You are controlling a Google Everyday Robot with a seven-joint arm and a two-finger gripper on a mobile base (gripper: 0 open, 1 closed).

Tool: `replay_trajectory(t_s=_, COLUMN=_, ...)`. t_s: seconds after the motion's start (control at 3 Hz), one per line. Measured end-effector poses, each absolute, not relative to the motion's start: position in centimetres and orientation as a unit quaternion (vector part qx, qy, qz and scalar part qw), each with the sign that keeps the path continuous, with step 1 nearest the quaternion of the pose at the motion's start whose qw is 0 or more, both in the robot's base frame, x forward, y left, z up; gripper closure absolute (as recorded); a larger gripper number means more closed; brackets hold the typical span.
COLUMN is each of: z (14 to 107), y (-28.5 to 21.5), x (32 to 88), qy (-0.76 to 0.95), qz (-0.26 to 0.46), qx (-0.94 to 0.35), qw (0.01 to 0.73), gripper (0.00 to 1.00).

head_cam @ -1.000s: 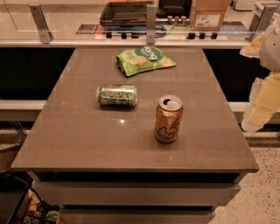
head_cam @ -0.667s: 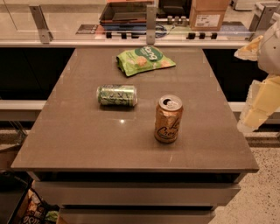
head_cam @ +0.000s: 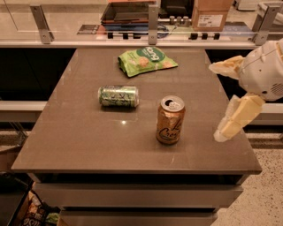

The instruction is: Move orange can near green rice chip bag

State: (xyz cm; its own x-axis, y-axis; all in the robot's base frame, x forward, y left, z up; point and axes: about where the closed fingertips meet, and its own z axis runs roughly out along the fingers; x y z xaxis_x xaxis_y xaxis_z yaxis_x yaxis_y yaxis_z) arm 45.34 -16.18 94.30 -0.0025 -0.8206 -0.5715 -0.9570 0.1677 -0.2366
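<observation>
The orange can (head_cam: 170, 120) stands upright on the brown table (head_cam: 88, 141), right of the middle, silver top up. The green rice chip bag (head_cam: 146, 60) lies flat near the table's far edge, well behind the can. My gripper (head_cam: 216, 102) hangs at the table's right edge, to the right of the orange can and apart from it. It is open and empty, with one cream finger (head_cam: 226, 66) pointing left above and the other finger (head_cam: 235, 118) slanting down toward the table.
A green patterned can (head_cam: 118, 96) lies on its side left of the orange can. Behind the table runs a counter with metal posts (head_cam: 153, 20) and a cardboard box (head_cam: 212, 13). A bag (head_cam: 33, 214) lies on the floor at lower left.
My gripper has moved a little to the left, in over the table's right edge. The cans and the bag have not moved.
</observation>
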Motion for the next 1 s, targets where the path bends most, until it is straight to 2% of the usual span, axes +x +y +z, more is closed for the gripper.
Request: replay_trajectory(t_s=1.0, z=90.9, y=-10.9, x=47.0, qy=0.619, qz=0.290, qx=-0.588, qw=0.433, gripper=0.00)
